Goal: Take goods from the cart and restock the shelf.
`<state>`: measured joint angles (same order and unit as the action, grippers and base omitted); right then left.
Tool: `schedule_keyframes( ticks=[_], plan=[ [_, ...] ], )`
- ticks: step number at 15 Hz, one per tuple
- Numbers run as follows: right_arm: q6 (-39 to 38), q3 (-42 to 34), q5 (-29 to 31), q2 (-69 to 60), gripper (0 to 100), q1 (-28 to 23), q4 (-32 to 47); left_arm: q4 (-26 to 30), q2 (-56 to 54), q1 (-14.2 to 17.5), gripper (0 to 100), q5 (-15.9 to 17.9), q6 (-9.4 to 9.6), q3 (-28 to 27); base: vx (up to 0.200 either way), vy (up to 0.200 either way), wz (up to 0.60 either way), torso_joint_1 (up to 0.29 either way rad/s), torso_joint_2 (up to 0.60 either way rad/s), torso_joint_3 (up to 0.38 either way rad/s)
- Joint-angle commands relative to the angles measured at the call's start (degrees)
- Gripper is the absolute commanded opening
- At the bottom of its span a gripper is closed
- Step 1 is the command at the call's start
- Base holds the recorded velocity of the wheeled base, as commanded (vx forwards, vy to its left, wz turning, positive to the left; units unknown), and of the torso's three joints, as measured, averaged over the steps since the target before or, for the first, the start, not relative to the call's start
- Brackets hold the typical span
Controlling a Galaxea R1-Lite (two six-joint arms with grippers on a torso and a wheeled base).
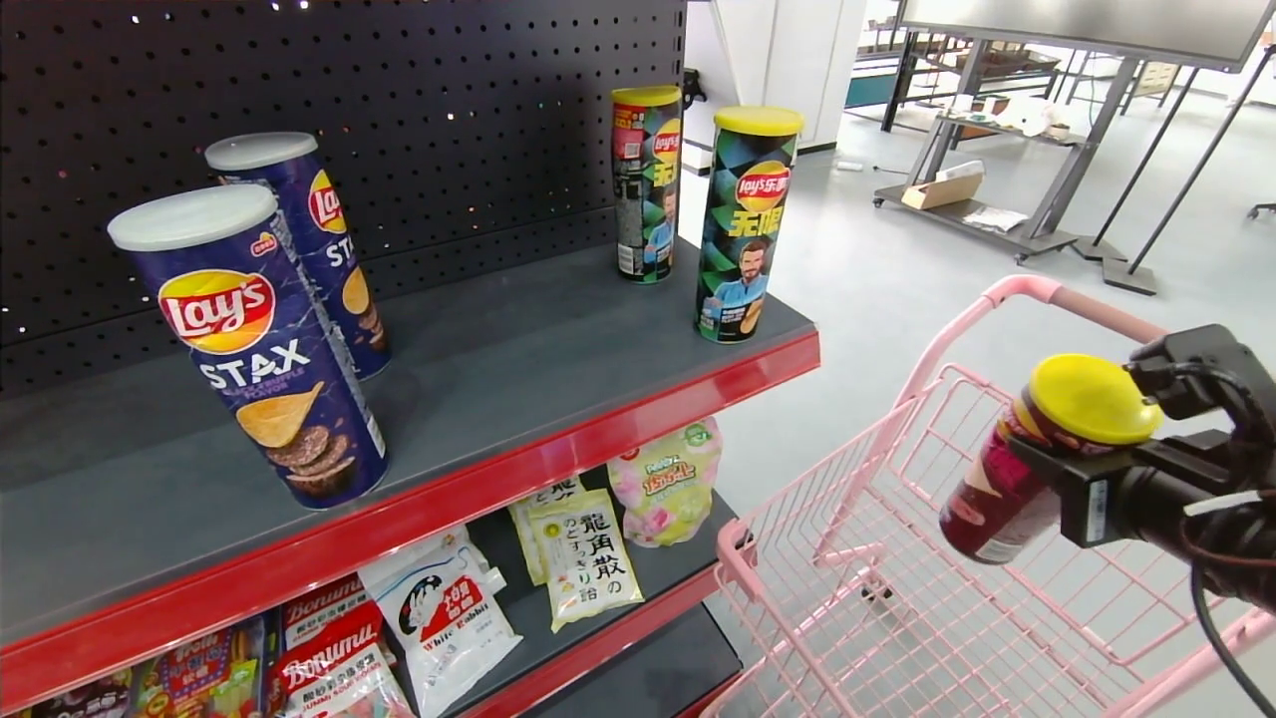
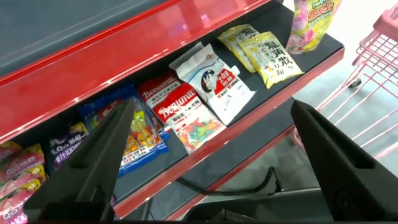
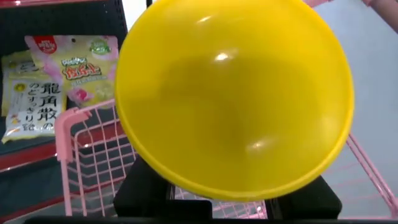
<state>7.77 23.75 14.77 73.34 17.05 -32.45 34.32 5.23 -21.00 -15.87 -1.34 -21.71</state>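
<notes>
My right gripper (image 1: 1044, 467) is shut on a dark red crisp can (image 1: 992, 504) with a yellow lid (image 3: 233, 99), held tilted above the pink cart (image 1: 937, 351) to the right of the shelf. The grey upper shelf (image 1: 558, 339) with a red front edge carries two blue crisp cans (image 1: 261, 344) on its left and two dark green cans with yellow lids (image 1: 743, 224) on its right end. My left gripper (image 2: 211, 174) hangs open and empty in front of the lower shelf (image 2: 292, 93), its fingers (image 2: 99, 162) wide apart.
Snack bags (image 2: 211, 78) lie in a row on the lower shelf, with more (image 1: 588, 553) near its right end. A black pegboard (image 1: 399, 120) backs the upper shelf. The middle of the upper shelf is bare. Metal racks (image 1: 987, 189) stand far behind on the grey floor.
</notes>
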Motion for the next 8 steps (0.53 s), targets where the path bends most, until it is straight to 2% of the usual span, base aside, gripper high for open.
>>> schedule_keyframes(
  ticks=[1,5,6,8],
  plan=[
    [-1.0,2.09,0.69,-13.66,0,-4.4,11.71,-0.83,-0.13,0.0,100,-0.04,0.73,0.35,0.0,0.0,0.0,0.0,0.0,0.0],
    [-0.73,4.29,0.52,-29.31,0,-6.24,32.72,-4.61,-0.4,0.0,100,-0.04,2.84,2.11,0.0,0.0,0.0,0.0,0.0,0.0],
    [-0.73,4.73,0.69,-31.77,0,-6.24,35.44,-5.4,-0.66,0.0,100,-0.04,3.89,2.46,0.0,0.0,0.0,0.0,0.0,0.0],
    [-0.73,4.64,0.78,-34.23,0,-7.12,36.49,-5.84,-0.92,-0.09,100,0.14,4.24,2.99,0.0,0.0,0.0,0.0,0.0,0.0]
  ],
)
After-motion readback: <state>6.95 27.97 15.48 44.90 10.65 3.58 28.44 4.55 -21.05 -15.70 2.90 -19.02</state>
